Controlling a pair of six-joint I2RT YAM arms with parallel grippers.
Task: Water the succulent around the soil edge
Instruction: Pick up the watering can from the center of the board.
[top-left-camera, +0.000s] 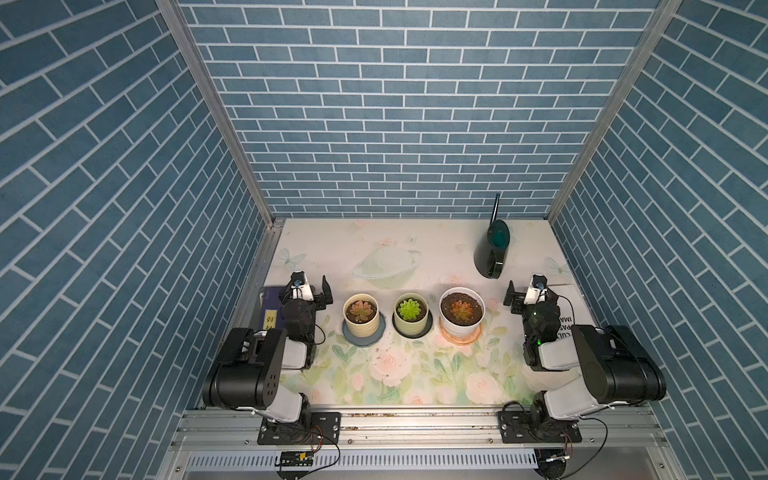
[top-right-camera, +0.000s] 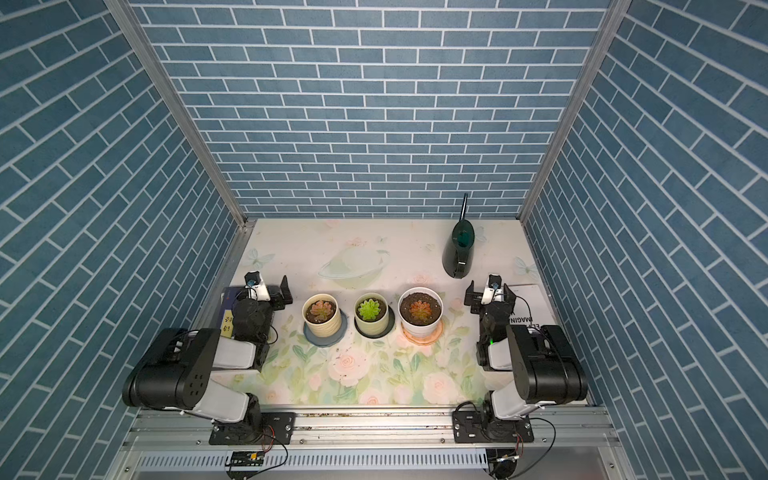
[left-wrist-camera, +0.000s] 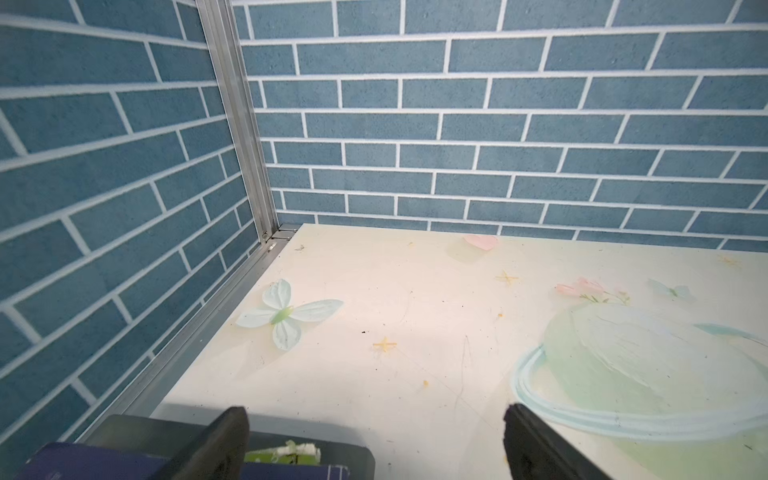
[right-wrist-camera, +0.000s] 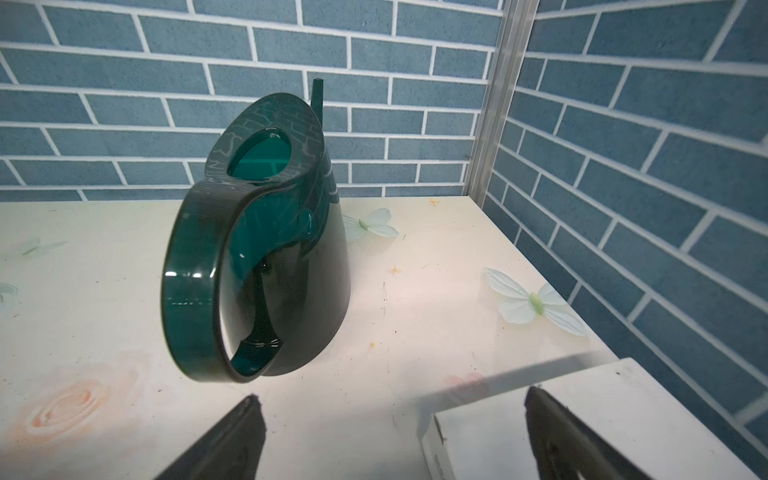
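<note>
**Succulent row (top-left-camera: 410, 309) dry, can not yet in hand**

Three succulents stand in a line across the middle of the worktop (top-left-camera: 320, 253). There is a reddish one in a ribbed cream pot (top-left-camera: 360, 323), a bright green one in a pale green pot (top-left-camera: 411, 323), and an orange-red one in a larger white pot (top-left-camera: 461, 327). Each pot sits on its own saucer (top-left-camera: 353, 338). The task sentence does not say which plant is meant, and nothing in the views settles it. The watering can (top-left-camera: 491, 253), dark green and translucent, stands upright near the far right corner, well apart from the pots. Its thin spout (top-left-camera: 497, 205) points away from the robot and its loop handle (right-wrist-camera: 191, 291) faces the right arm (top-left-camera: 615, 365).

The left gripper (left-wrist-camera: 374, 411) is spread wide with nothing between its jaws, parked over a dark book (top-left-camera: 269, 309) beside the cream pot. The right gripper (right-wrist-camera: 392, 397) is equally wide and empty — in its wrist view the handle sits just ahead of it, and a white booklet (right-wrist-camera: 590, 419) lies under one jaw.

By my reading this is the very start: fetching the can. The next move calls for the right arm to reach forward, straddle the handle band and close firmly — if the can holds water, it will want to swing. After that come the carry to the chosen pot and a slow tilt, with the spout traced along the rim of the soil (top-left-camera: 451, 301) rather than over the plant.
</note>
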